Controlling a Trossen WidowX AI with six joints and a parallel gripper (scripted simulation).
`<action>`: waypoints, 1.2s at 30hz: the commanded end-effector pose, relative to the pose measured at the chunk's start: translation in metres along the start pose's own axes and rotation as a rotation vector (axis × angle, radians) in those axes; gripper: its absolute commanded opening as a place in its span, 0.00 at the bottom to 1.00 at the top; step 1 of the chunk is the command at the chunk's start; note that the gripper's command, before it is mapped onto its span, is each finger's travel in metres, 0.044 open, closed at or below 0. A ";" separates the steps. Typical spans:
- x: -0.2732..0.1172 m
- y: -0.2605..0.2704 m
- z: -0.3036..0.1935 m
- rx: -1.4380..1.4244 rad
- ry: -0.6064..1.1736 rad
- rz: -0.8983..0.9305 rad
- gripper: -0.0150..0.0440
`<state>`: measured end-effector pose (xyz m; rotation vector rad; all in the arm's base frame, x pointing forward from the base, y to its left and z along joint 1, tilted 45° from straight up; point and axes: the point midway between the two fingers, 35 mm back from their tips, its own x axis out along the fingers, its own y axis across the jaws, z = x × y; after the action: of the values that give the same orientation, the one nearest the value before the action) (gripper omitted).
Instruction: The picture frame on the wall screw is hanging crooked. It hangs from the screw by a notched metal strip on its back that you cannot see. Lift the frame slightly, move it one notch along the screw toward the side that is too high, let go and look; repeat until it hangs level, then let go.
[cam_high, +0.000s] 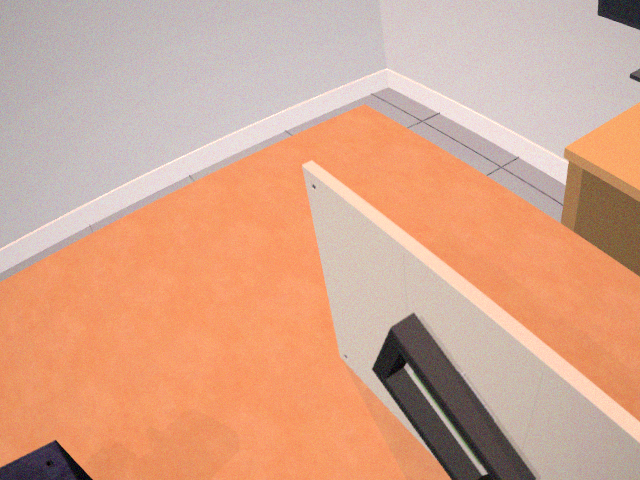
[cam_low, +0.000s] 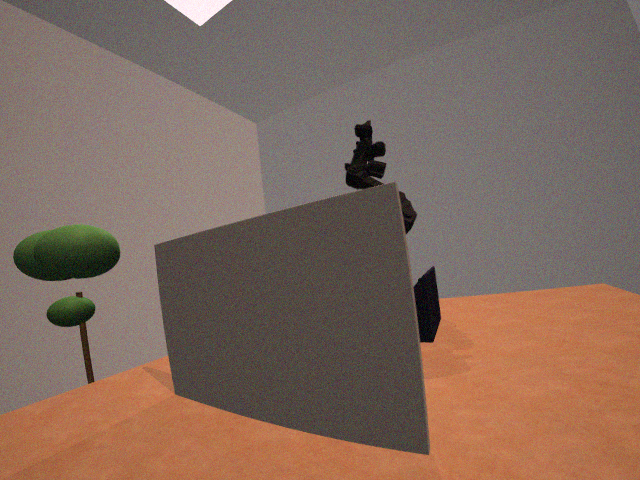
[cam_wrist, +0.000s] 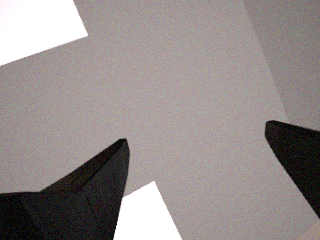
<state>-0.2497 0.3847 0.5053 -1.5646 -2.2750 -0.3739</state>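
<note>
The dark picture frame (cam_high: 452, 387) hangs on the pale face of the upright panel (cam_high: 361, 253) (cam_low: 289, 320). In the top view its top bar slopes more steeply than the panel's edges, so its end nearer the panel's far edge looks higher. Its other end is cut off by the view's bottom. The screw and the notched strip cannot be made out. In the wrist view my gripper (cam_wrist: 196, 137) is open with nothing between the fingers, facing the ceiling. In the exterior view the arm rises behind the panel, above its top edge; the top view does not show the gripper.
A dark navy block (cam_high: 38, 462) (cam_low: 428, 310) stands on the frame's side of the panel. The orange surface (cam_high: 206, 310) (cam_low: 516, 372) lies under the panel. A wooden cabinet (cam_high: 615, 160) stands at the right in the top view, and a plant (cam_low: 77, 253) at the left in the exterior view.
</note>
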 end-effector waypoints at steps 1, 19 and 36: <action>-0.001 -0.001 -0.002 0.008 0.009 -0.003 0.89; -0.196 -0.009 -0.196 0.856 0.842 -0.391 0.69; -0.437 0.137 -0.190 1.577 1.650 -0.866 0.69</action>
<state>0.0066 0.0035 0.5273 0.3953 -1.0551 0.0582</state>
